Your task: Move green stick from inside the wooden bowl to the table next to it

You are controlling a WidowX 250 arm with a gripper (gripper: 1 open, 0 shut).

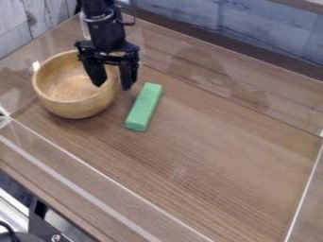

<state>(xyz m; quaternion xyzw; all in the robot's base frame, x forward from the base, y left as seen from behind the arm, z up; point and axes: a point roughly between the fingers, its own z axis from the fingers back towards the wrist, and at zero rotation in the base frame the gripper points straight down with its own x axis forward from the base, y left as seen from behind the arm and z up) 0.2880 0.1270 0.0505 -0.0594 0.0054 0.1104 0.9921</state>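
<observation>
Lying just beside, seemingly clear of, open jaws: green stick [144, 106].

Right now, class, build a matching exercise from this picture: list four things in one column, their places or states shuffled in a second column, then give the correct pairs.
Column one:
1. green stick
2. wooden bowl
3. claw
4. table

Column two:
A. open, pointing down at the bowl's right rim
B. dark brown, edged with clear walls
C. lying flat on the tabletop, right of the bowl
D. round, light tan, nothing visible inside

Pairs: 1-C, 2-D, 3-A, 4-B
</observation>
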